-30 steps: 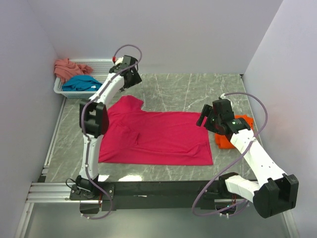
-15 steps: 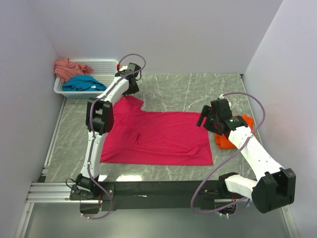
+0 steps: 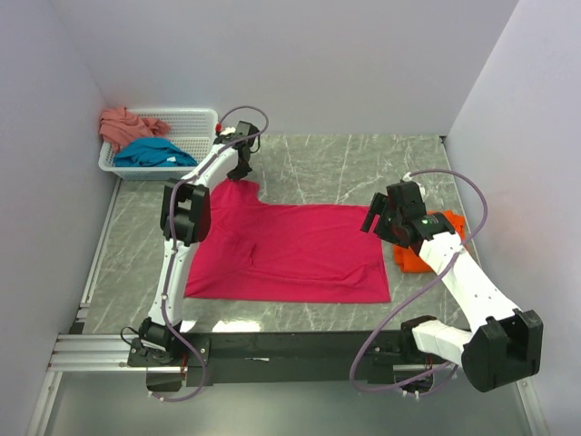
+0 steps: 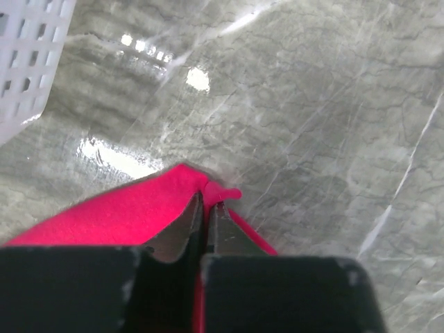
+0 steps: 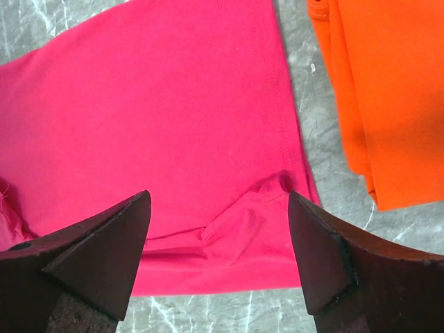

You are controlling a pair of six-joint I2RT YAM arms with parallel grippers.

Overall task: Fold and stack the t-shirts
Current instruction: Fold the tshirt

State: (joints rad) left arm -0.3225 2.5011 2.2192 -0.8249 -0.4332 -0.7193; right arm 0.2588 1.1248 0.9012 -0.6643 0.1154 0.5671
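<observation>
Pinching a sleeve tip of the magenta-red t-shirt (image 3: pixel 300 250) with left end effector (image 4: pixel 206 201); holding right end effector (image 5: pixel 216 198) spread wide over its hem corner, just beside folded orange t-shirt (image 5: pixel 374 83).

Robot laboratory test cell. Indicators: plain blank walls (image 3: pixel 318 64) enclose a grey marble-pattern counter (image 3: pixel 363 163) on three sides. Two white, cabled arms, left arm (image 3: pixel 172 263) and right arm (image 3: pixel 463 282), are bolted to an aluminium rail frame (image 3: pixel 82 350) at its near edge.
</observation>
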